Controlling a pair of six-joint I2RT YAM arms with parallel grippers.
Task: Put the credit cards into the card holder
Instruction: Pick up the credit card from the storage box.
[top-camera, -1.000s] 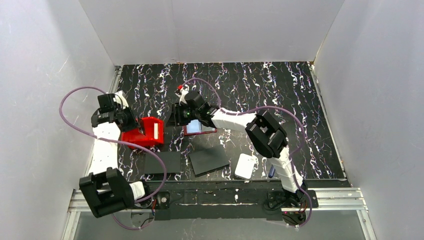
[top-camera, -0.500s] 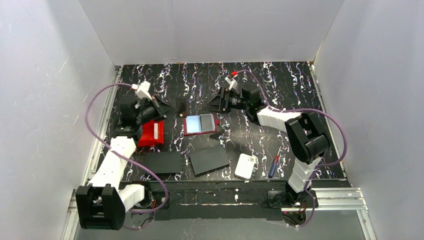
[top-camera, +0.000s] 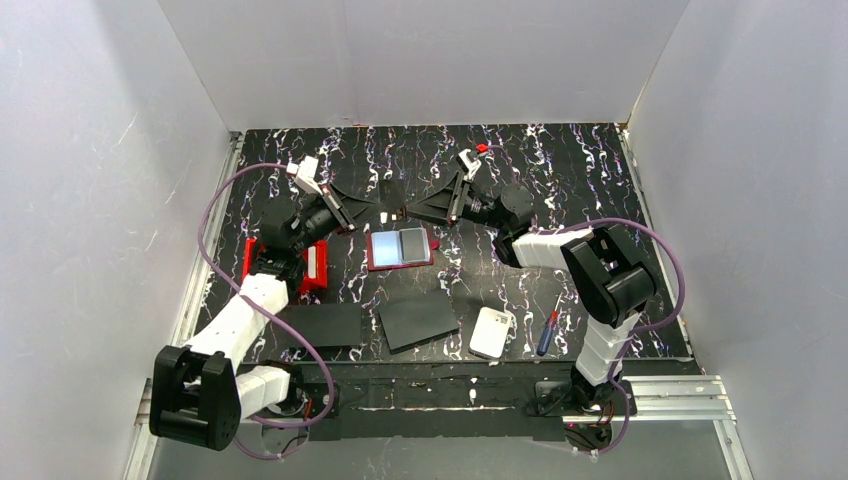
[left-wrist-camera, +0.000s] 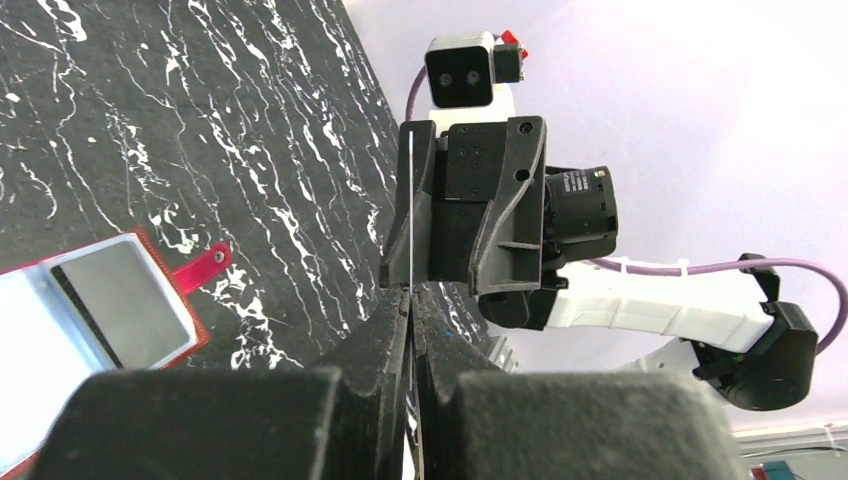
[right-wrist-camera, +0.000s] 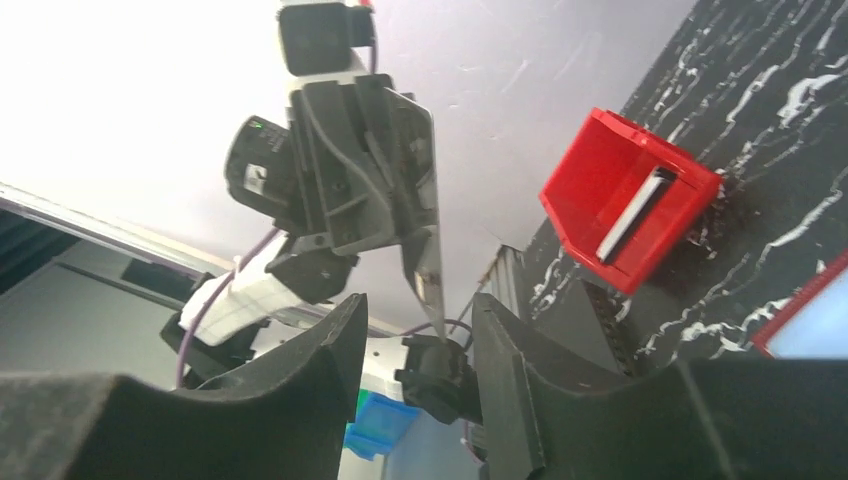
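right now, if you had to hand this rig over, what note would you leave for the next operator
left end effector: shut on one credit card, held up in the air.
right end effector: open, facing it; the card's free end sits just short of its jaws, not gripped.
card holder: lying open mid-table; pale panels inside, cannot tell if they are cards.
second card: standing in the red bin.
Done: one card lifted.
Left: slot it into the holder, then fetch the one in the bin.
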